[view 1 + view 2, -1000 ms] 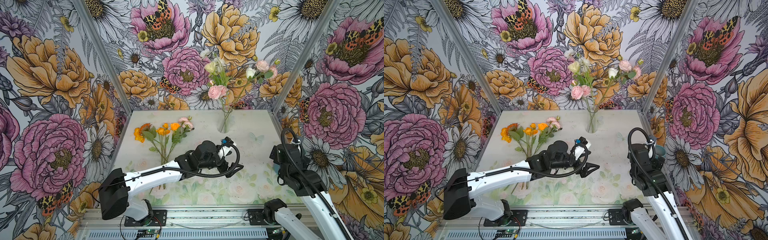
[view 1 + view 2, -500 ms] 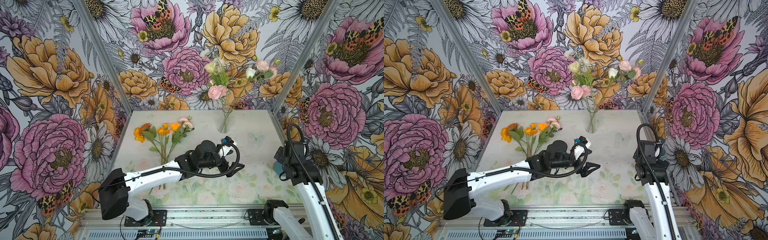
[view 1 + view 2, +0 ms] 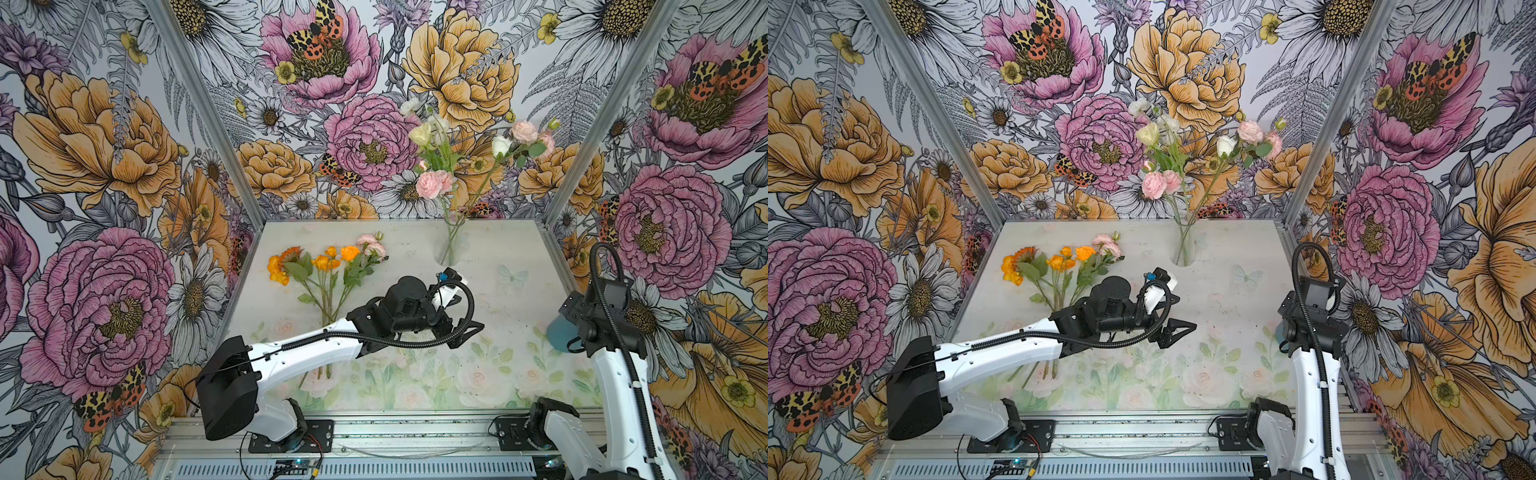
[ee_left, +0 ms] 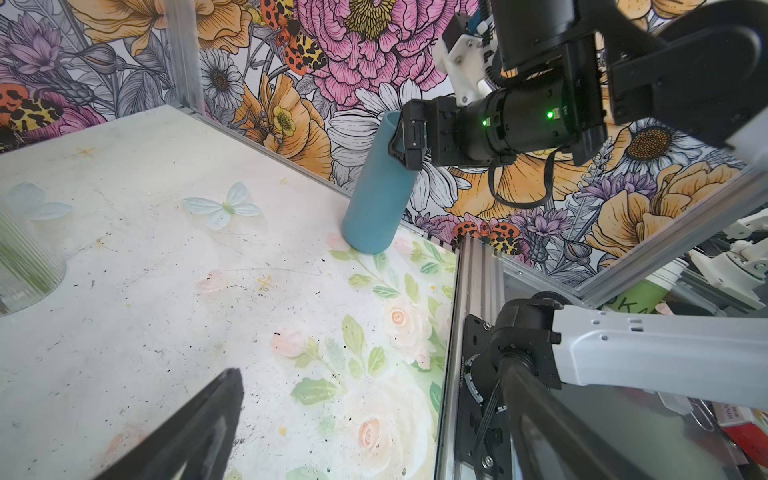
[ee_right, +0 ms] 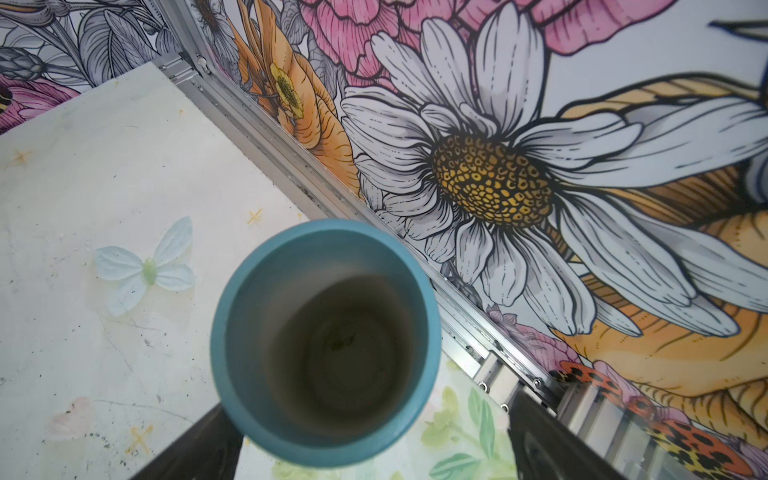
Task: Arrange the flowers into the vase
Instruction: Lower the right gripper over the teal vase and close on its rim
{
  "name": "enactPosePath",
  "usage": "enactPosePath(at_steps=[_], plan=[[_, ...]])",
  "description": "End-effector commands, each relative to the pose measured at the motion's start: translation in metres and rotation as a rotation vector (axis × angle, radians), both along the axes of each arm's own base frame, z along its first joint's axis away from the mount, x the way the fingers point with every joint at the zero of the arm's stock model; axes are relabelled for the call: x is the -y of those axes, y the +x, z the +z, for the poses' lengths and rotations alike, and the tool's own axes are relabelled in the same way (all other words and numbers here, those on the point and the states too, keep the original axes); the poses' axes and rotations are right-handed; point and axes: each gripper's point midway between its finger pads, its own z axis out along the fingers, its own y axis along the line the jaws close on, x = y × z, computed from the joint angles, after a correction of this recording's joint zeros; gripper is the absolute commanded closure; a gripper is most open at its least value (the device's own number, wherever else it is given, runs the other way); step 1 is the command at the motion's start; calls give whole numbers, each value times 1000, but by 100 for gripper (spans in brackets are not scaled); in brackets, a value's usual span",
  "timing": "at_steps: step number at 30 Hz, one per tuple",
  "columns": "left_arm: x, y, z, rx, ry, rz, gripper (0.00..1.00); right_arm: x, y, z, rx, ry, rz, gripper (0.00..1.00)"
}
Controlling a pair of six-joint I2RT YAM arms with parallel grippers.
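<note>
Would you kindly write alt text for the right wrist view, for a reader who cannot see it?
A top-down look into an empty teal cup standing on the pale table by the flowered wall. The right end effector is open, its dark fingers flanking the rim; a printed butterfly is beside the cup.

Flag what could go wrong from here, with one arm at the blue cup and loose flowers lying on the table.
The open right gripper hangs at the top of the blue cup, close to the side wall; an off-centre squeeze could tip it. The left arm crosses over the stems of the loose flowers, so dropping low might drag them. The glass vase holds tall leaning stems and may topple if nudged.
</note>
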Motion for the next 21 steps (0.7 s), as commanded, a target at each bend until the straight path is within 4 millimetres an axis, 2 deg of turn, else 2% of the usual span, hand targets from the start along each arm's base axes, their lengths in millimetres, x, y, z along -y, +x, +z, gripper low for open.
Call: enactPosePath(at_steps=[1, 13, 17, 21], plan=[[-1, 0, 2, -8, -27, -20, 1, 1, 13, 1, 37, -1, 42, 1], [2, 9, -7, -59, -24, -25, 1, 15, 36, -3, 63, -39, 26, 1], [0, 12, -11, -74, -16, -14, 1, 12, 46, -2, 99, -28, 53, 1], [0, 15, -13, -84, -2, -7, 1, 14, 47, -7, 80, -31, 48, 1]])
